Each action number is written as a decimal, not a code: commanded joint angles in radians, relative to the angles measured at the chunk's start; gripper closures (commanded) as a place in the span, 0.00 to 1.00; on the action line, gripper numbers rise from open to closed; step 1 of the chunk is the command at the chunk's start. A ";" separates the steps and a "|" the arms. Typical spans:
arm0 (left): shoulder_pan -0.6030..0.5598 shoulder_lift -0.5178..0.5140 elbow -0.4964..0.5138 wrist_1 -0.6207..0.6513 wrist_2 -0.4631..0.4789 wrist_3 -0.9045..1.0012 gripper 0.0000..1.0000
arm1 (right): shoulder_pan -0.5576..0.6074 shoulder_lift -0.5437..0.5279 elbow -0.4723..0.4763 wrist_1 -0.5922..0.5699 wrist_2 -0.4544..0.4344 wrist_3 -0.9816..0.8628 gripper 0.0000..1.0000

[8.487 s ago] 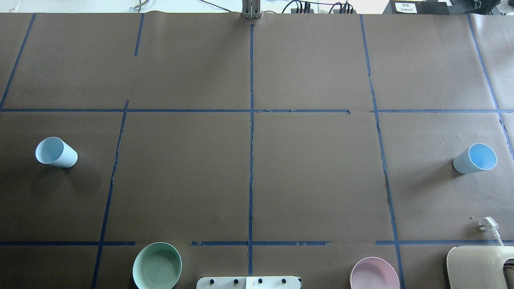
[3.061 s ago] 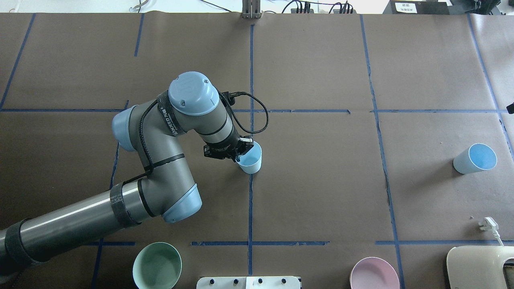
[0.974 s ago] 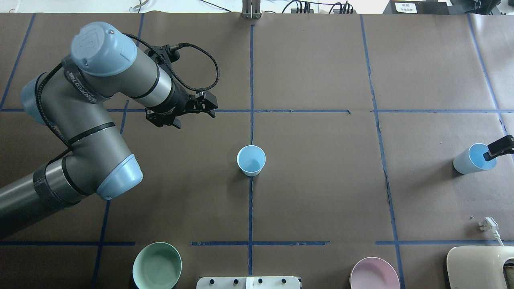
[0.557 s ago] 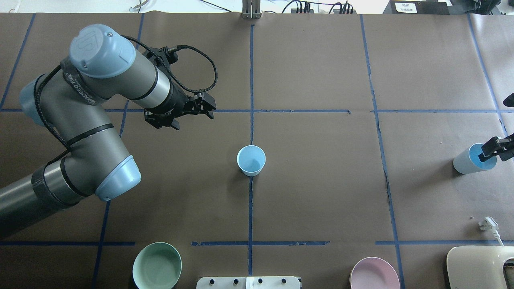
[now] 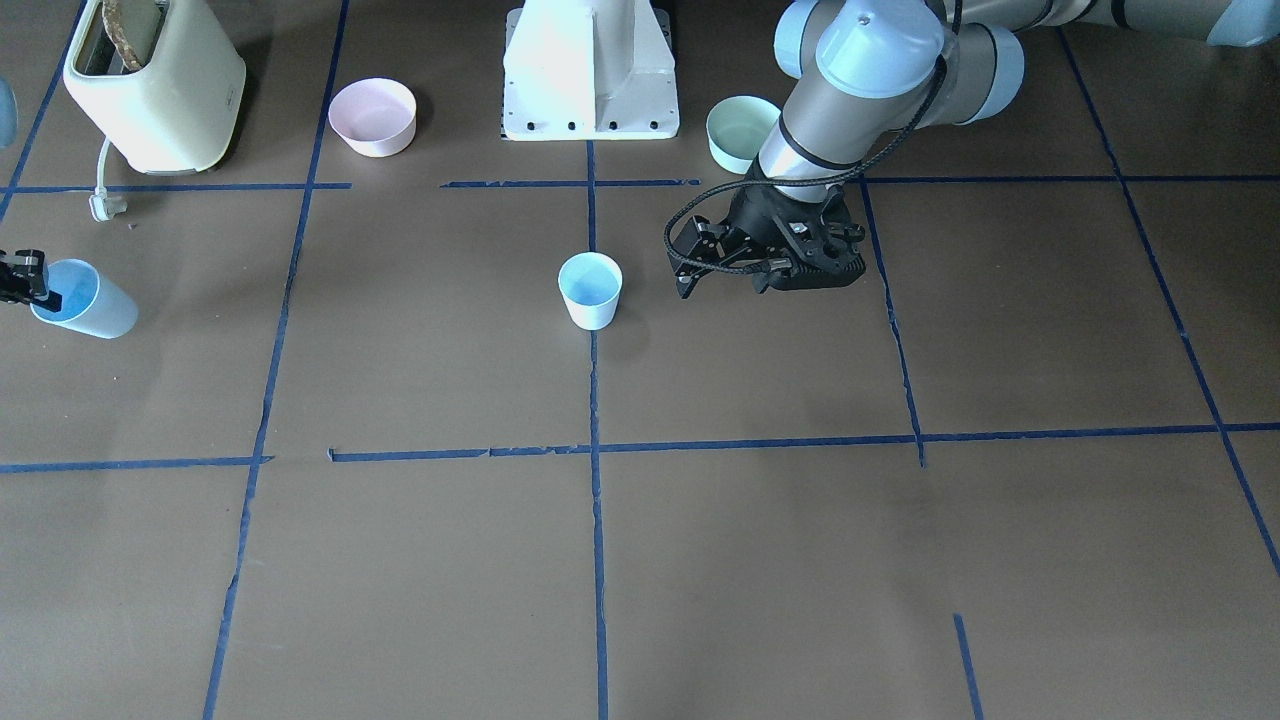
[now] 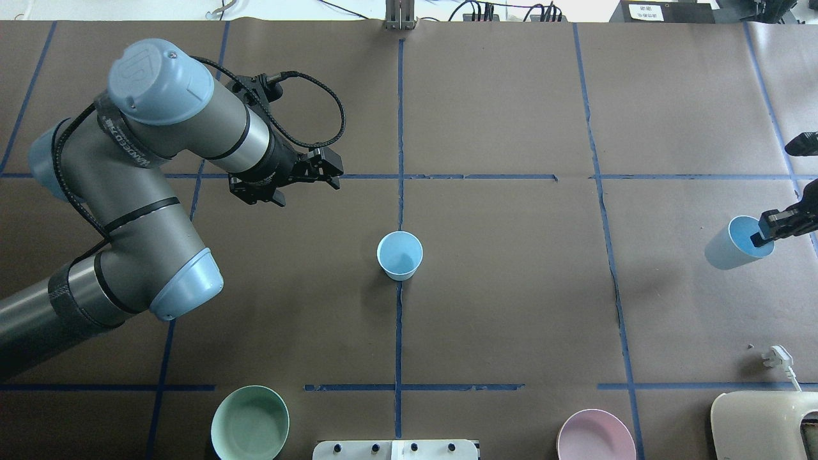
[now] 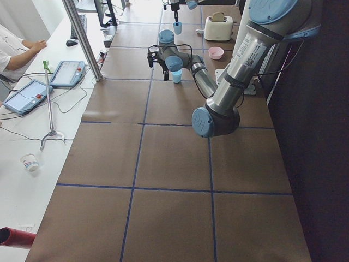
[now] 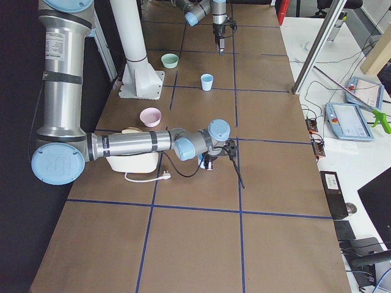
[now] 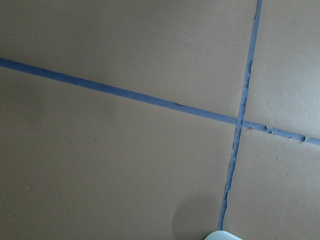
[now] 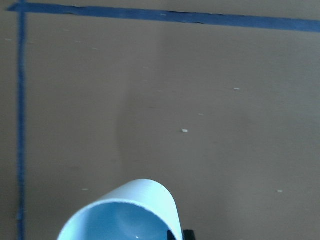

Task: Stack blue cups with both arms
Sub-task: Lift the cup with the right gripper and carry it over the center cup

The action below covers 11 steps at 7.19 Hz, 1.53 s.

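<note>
One blue cup stands upright on the centre tape line; it also shows in the front view. My left gripper hovers empty and open to its far left, apart from it. The second blue cup is at the right edge, tilted. My right gripper is shut on its rim, one finger inside the mouth. The front view shows this cup and the right gripper at its left edge. The right wrist view shows the held cup's rim above the brown paper.
A mint-green bowl and a pink bowl sit near the robot's side, either side of the white pedestal. A cream toaster with a white plug is at the near right corner.
The right gripper has closed on the right cup's rim and pulled it a little leftward, tilted. The left arm, having set its cup at the centre earlier, has drawn back.
</note>
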 commanded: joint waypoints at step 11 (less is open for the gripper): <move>-0.036 0.235 -0.154 -0.004 0.002 0.098 0.00 | -0.541 0.786 -0.018 -0.253 -0.405 1.009 1.00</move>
